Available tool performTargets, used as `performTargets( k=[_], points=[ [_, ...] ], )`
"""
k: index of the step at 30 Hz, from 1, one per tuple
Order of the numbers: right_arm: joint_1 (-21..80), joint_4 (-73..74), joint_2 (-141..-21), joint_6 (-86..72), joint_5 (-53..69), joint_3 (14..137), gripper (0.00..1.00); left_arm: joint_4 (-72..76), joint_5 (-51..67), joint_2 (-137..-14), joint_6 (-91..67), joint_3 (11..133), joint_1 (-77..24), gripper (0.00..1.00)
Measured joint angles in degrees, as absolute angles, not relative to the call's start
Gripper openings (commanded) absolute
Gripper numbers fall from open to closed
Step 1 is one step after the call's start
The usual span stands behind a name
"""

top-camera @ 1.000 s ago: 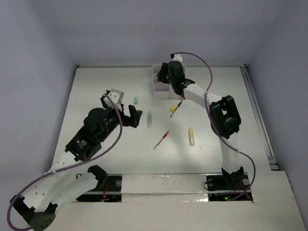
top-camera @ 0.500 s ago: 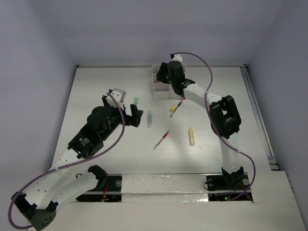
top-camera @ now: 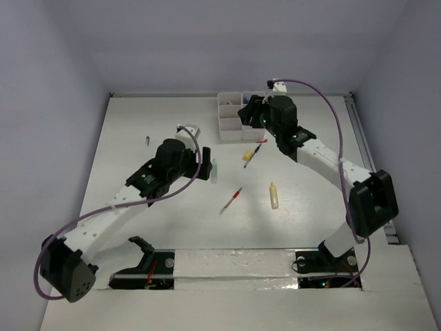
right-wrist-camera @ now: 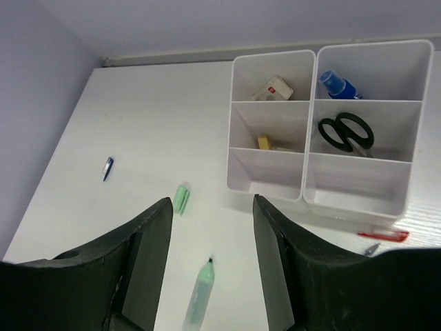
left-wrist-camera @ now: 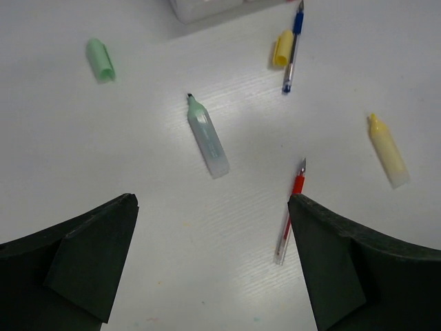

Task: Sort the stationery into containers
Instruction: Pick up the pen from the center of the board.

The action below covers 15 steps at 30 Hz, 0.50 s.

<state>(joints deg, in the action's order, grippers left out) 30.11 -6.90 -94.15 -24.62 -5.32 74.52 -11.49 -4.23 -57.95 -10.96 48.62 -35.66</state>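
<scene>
The white six-compartment tray stands at the table's far middle. In the right wrist view the tray holds black scissors, a beige eraser, a blue item and a small yellow piece. On the table lie a pale-green marker, its green cap, a red pen, a blue pen, a yellow cap and a yellow tube. My left gripper hangs open above the table just short of the green marker. The right gripper is open and empty, near the tray's right side.
A small blue cap lies alone at the left of the table. A red strip lies just in front of the tray. The grey back wall rises right behind the tray, and a rail runs along the table's right edge.
My left arm has moved down and slightly right, bringing its gripper just short of the green marker. The right arm has moved up and to the right, uncovering more of the tray.
</scene>
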Motion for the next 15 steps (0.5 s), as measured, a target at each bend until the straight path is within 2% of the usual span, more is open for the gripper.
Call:
performTargets(
  k=[6,15],
  points=[
    [30.11,-6.07,-84.36,-23.00,-3.29,67.00,0.56,-13.15,-1.32,-66.46,-15.38,50.52,-37.06,0.86],
    [30.11,-5.89,-77.41,-22.70,-0.16,56.75,0.56,-10.79,-9.54,-79.77,-23.94,51.27,-45.19,0.73]
  ],
)
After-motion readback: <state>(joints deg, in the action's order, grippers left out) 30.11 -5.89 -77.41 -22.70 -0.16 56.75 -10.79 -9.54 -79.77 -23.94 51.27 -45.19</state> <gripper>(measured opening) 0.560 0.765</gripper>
